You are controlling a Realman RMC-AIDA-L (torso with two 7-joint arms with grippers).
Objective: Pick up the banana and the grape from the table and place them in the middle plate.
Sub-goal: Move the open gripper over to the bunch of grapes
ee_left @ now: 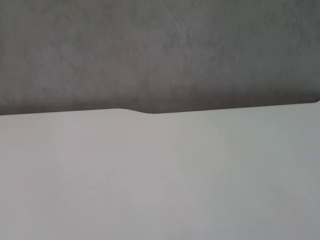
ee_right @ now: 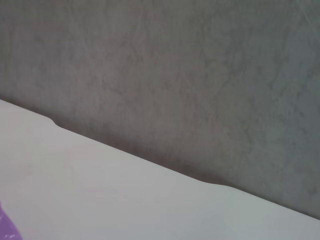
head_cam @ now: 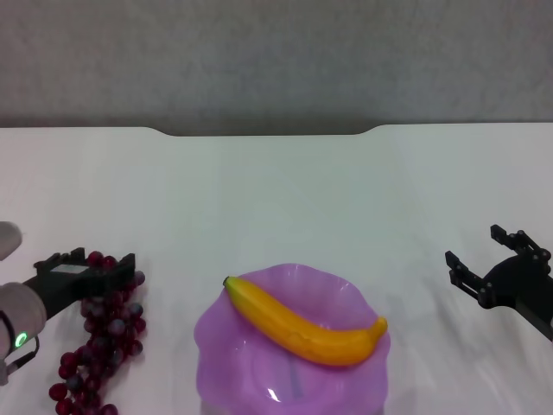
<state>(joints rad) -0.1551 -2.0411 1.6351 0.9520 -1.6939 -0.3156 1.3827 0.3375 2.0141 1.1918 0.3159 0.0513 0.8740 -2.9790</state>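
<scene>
Two claws showed in the head view, one at each side of the worktop. The left claw sat over the upper end of the grape, its two dark fingers spread apart with a few berries showing between and just past them; whether the fingers touched the fruit could not be told. The bunch trailed from there toward the near edge of the picture, lying on the white surface well to the left of the middle plate.

The right claw hung near the right edge, fingers spread and holding nothing, well apart from the plate, with bare white surface between them.

The banana lay across the plate, its stem end resting at the scalloped rim on the left and its yellow tip reaching the rim on the right. The plate's near side ran out of the picture's bottom edge.

Beyond the plate, open white surface stretched to the notched far edge, with a grey wall behind. The left wrist view showed only that bare surface and the notch; the right wrist view added a sliver of purple rim.
</scene>
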